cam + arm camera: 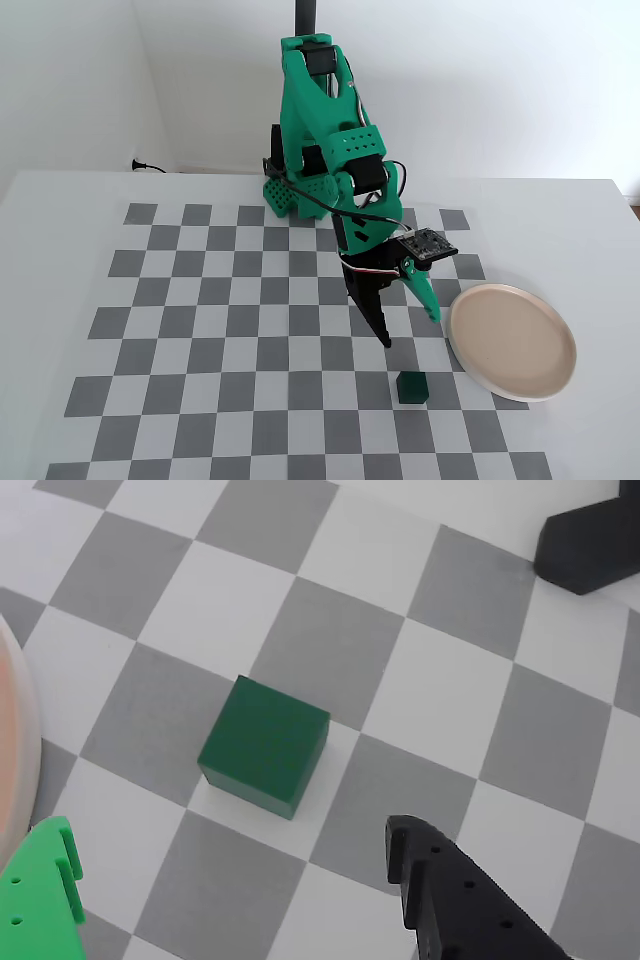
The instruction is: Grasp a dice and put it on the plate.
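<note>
**Gripper spread above board, dice free, plate bare**

Gripper point(410, 330) hangs over the checkerboard point(200, 330) w/ fingers spread apart, nothing between them. Fixed view: black finger point(375, 310) points down toward the board, green finger point(425, 298) angled off to its right. Tips sit above the dice point(411, 387) and a bit toward the arm base; neither tip touches the board. Wrist view shows same spread: green finger point(40, 895) at bottom-left corner, black finger point(455, 900) at bottom right, dice point(265, 745) ahead of the gap btwn them, apart from both.

Dice: small dark green cube, flat on the board, sitting on a white square in wrist view, lined up with the square grid. No pips visible.

Plate point(512, 340): round, pinkish-beige, paler rim, right of the dice and slightly further back in fixed view, near but not touching it. Nothing on it. Plate overlaps the board's right edge. In wrist view only a sliver of the plate point(12, 750) shows at left edge, left of the dice.

Arm point(325, 130), bright green, rises behind the dice at the board's far side. Black block point(590, 545) top right in wrist view, well apart from the dice; can't tell what it is.
</note>
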### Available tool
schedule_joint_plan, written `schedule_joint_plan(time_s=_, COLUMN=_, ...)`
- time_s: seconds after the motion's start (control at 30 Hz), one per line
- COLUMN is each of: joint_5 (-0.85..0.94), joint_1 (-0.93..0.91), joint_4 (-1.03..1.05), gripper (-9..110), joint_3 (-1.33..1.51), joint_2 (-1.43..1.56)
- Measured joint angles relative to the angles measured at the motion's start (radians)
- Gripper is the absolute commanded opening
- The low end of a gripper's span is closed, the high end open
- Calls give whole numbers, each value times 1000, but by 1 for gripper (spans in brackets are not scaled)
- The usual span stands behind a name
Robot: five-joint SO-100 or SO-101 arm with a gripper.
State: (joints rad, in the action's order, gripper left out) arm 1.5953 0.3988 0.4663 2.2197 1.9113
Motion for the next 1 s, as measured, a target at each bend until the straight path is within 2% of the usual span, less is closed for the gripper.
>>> schedule_joint_plan(time_s=0.53, joint_5=-29, joint_1=23, joint_4=-44, gripper=26, joint_3=-262, joint_2=-371)
schedule_joint_plan(time_s=1.0, joint_5=-35, joint_1=12, joint_4=-143, gripper=26, joint_3=-279, joint_2=-558)
